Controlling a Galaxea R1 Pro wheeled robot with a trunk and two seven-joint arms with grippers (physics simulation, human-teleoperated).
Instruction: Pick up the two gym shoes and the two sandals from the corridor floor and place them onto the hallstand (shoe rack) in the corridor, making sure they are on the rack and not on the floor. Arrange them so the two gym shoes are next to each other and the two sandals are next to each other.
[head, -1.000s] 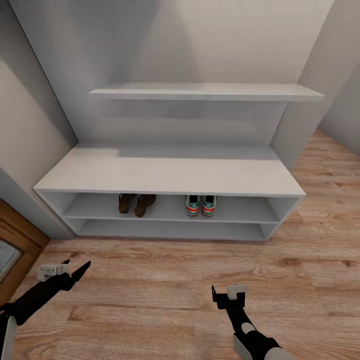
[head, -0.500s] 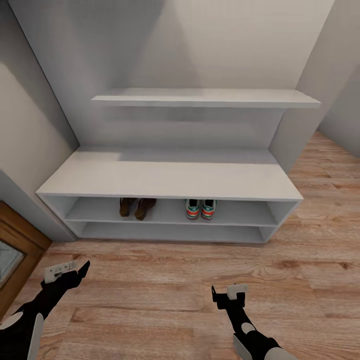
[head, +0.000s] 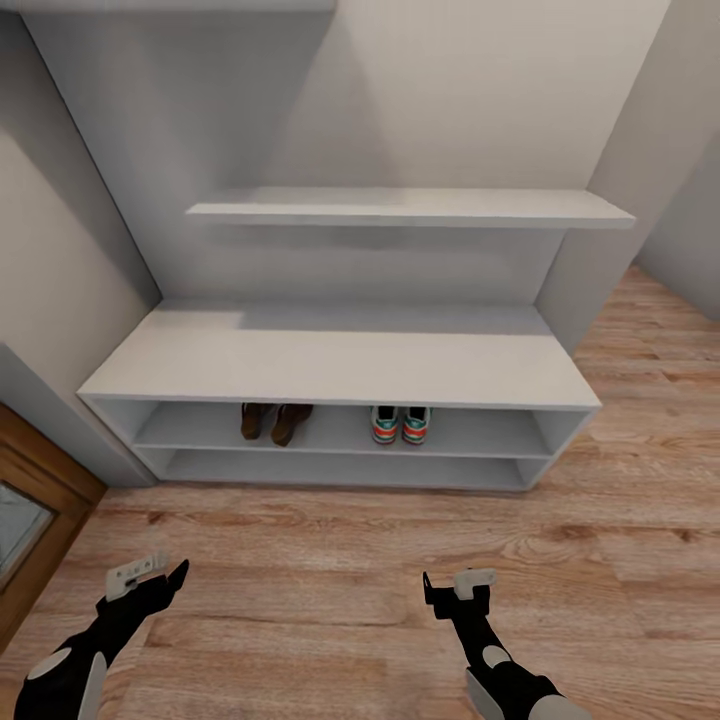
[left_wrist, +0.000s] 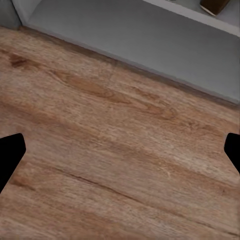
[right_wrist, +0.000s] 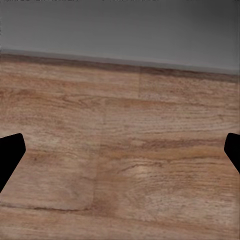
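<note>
I see the hallstand (head: 340, 365), a low, wide white unit with a flat bare top and two long open shelf compartments, standing on the corridor floor (head: 330, 590) of light brown wood-grain planks. Both pairs sit in its upper compartment. The two sandals (head: 274, 421), dark brown, stand side by side left of centre, touching or nearly so; I can't quite tell under the shadow of the top. The two gym shoes (head: 400, 424), cream-white with green and red-orange at the heels, stand side by side just right of centre, heels facing me, apart from the sandals.
</note>
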